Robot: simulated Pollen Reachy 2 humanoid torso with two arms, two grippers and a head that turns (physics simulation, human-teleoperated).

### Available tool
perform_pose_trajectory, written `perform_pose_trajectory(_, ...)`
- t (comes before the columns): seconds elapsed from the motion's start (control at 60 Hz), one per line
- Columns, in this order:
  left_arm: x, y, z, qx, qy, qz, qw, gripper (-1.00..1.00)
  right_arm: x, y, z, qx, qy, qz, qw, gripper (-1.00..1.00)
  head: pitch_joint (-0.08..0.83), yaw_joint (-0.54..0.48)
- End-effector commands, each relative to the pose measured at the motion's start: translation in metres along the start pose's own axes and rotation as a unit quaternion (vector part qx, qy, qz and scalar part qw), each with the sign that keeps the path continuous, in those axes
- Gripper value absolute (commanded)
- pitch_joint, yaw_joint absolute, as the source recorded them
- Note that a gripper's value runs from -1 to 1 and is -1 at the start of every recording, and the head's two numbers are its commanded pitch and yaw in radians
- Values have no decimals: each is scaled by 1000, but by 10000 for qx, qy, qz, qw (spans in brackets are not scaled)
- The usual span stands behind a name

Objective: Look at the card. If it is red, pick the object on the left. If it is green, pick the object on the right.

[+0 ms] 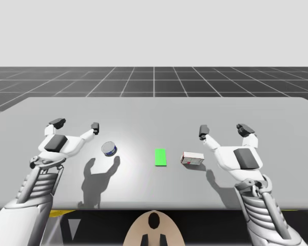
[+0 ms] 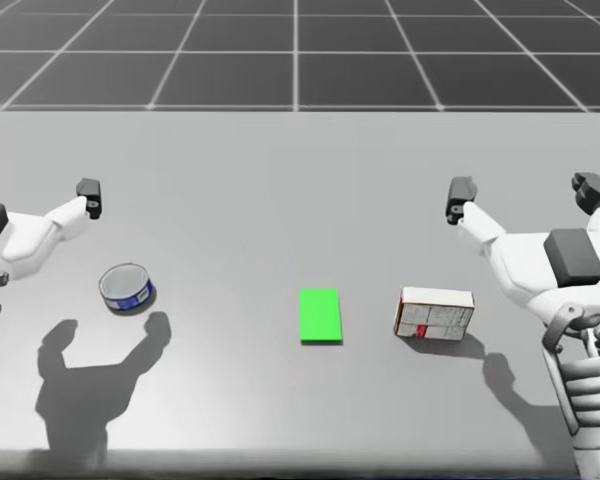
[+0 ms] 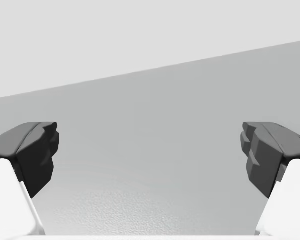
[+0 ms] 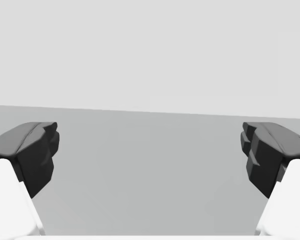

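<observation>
A green card (image 1: pixel 160 157) (image 2: pixel 319 315) lies flat at the middle of the grey table (image 1: pixel 154 110). Left of it stands a short blue-and-white can (image 1: pixel 109 149) (image 2: pixel 126 287). Right of the card lies a small white box with a red patch (image 1: pixel 192 158) (image 2: pixel 434 313). My left gripper (image 1: pixel 76 124) hovers open above the table, up and left of the can. My right gripper (image 1: pixel 225 129) (image 2: pixel 525 195) hovers open behind and right of the box. Each wrist view has bare table between the dark fingertips (image 3: pixel 37 152) (image 4: pixel 37 152).
Both arms cast dark shadows (image 2: pixel 90 375) on the table in front of the can and beside the box. The table's far edge (image 1: pixel 154 98) meets a dark gridded floor.
</observation>
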Motion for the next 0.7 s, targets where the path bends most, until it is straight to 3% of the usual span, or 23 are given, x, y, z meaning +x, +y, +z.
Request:
perform_pose_trajectory(0.017,1,1,0,5,-10,1,10000,-1000,-1,3,0,-18,24,-67,10000,-1000,643,-22)
perform_pose_trajectory(0.233,1,1,-1,0,-23,-21,10000,-1000,-2,1,-1,-31,25,-83,10000,-1000,739,-46)
perform_pose_trajectory(0.5,1,1,-1,-8,-27,-23,10000,-1000,-3,2,-1,0,29,-79,10000,-1000,734,-49)
perform_pose_trajectory(0.7,1,0,0,-25,-19,-26,10000,-1000,-3,3,-1,13,35,-62,10000,-1000,731,-144)
